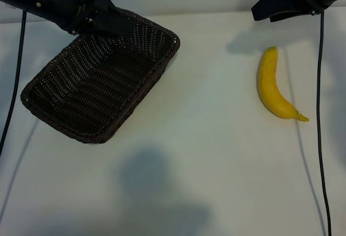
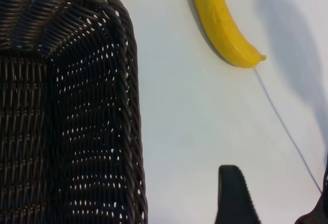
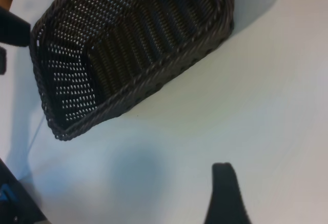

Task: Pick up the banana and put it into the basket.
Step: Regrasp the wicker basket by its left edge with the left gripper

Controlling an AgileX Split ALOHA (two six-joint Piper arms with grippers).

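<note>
The right gripper hangs at the far right of the table, jaws spread and holding nothing, just beyond the upper tip of the banana and not touching it. The banana lies flat on the table right of centre, stem end pointing toward the near right, well apart from the basket. The left gripper, jaws also spread and empty, hovers over the far rim of the basket, which sits on the table's left side.

Both arms matte black, silver screws; thin black cables hanging; ribbed black jaws.
</note>
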